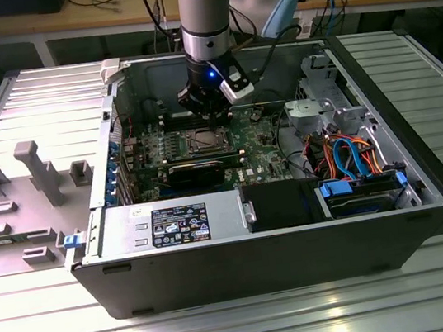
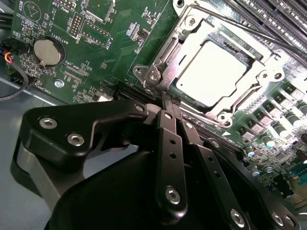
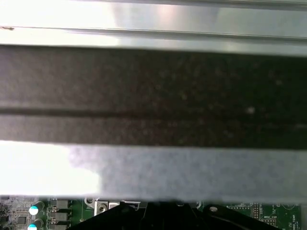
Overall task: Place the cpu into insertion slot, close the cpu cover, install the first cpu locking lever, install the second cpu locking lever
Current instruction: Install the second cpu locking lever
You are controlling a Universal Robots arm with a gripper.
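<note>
Down in the insertion slot (image 2: 211,67) the cpu (image 2: 211,71) lay flat, silver top up, the cpu cover (image 2: 192,45) framing it through its window. Being square, the chip had no long axis to speak of; its edges ran parallel with the socket rim. One thin locking lever stuck out past the socket's far side, the other ran along the near side, and to my eye they were not yet latched.

My gripper (image 2: 165,98) was clenched, fingers pressed together into one narrow tip, gripping nothing that I could see. That tip sat at the socket corner, touching or just above the cover's hinge.

My judgement on doing it well: press straight and slow, keep the tip on metal and off the green motherboard (image 2: 96,52).

Outward, the computer case (image 1: 425,186) stood open on the slatted table (image 1: 246,329).
</note>
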